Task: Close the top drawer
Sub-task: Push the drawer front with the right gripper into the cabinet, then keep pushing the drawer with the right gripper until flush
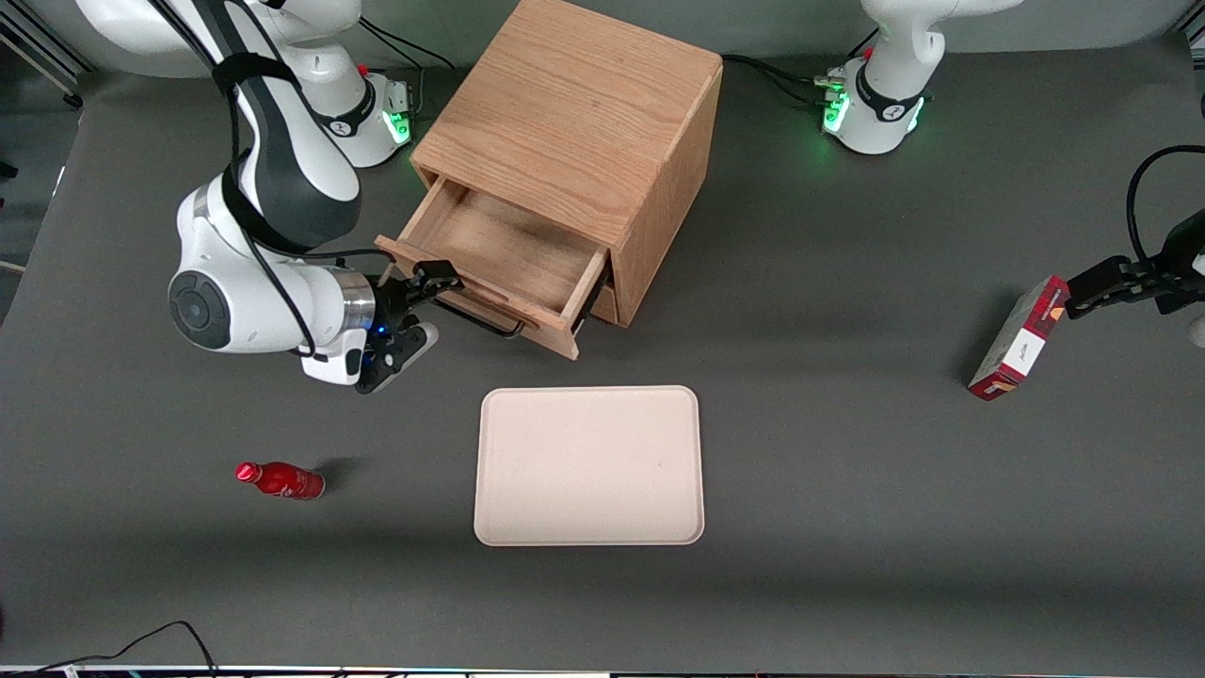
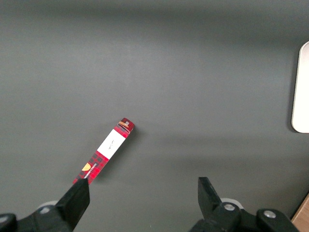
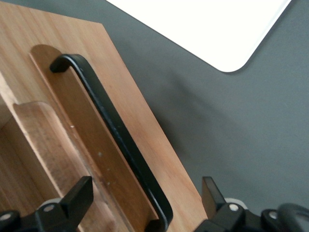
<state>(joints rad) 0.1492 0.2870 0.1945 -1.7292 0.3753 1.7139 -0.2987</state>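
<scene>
The top drawer [image 1: 499, 247] of the wooden cabinet [image 1: 565, 104] stands pulled out toward the front camera, its inside bare. Its black wire handle [image 1: 487, 326] runs along the front panel. My right gripper [image 1: 425, 309] is open at the end of the front panel toward the working arm's end of the table. One finger is over the drawer's inside, the other nearer the front camera than the panel. In the right wrist view the gripper [image 3: 146, 193] straddles the front panel [image 3: 145, 135] and the end of the handle [image 3: 116, 130], without closing on them. The lower drawer [image 1: 603, 303] is mostly hidden under the top one.
A cream tray [image 1: 588, 466] lies on the grey table nearer the front camera than the drawer; it also shows in the right wrist view [image 3: 207, 24]. A red bottle [image 1: 281, 480] lies toward the working arm's end. A red box [image 1: 1017, 339] stands toward the parked arm's end.
</scene>
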